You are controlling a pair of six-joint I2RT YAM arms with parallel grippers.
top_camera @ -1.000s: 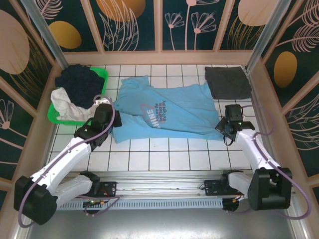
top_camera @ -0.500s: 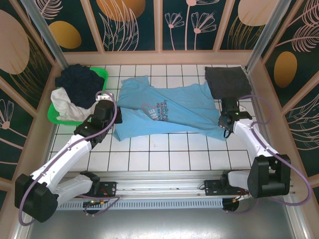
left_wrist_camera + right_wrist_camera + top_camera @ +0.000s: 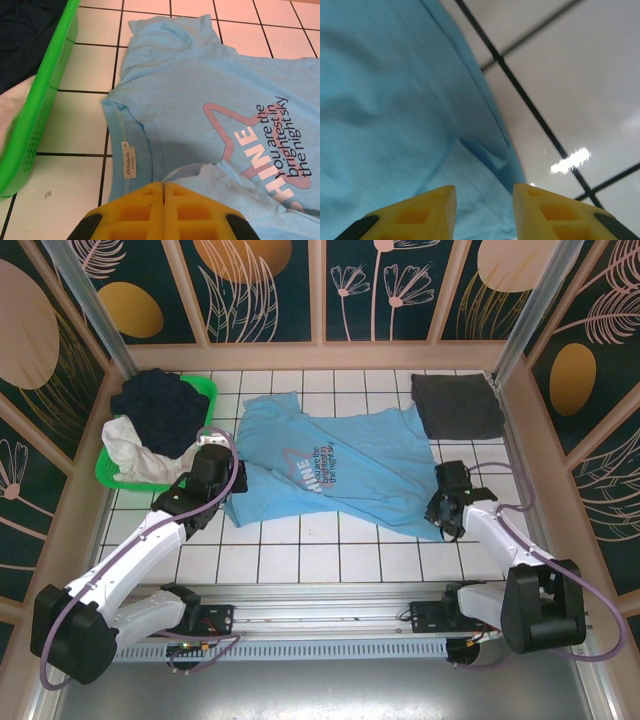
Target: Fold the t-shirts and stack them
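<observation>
Blue t-shirt (image 3: 340, 465) lying between both tools
It runs lengthwise from the basket (image 3: 45, 100): left tool (image 3: 163, 186) pinches the basket-side end; right tool (image 3: 484, 192), half open and empty, hovers over the far hem.

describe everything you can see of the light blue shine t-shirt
The light blue t-shirt is soft thin cloth, lying print-up and wrinkled on the tiled table, collar toward the green basket. It bears a pink-and-white star with "SHINE" and dark lettering, plus a white neck label. The left gripper, shut, pinches a bunched fold beside the collar; the right gripper hangs open over the opposite hem corner.
</observation>
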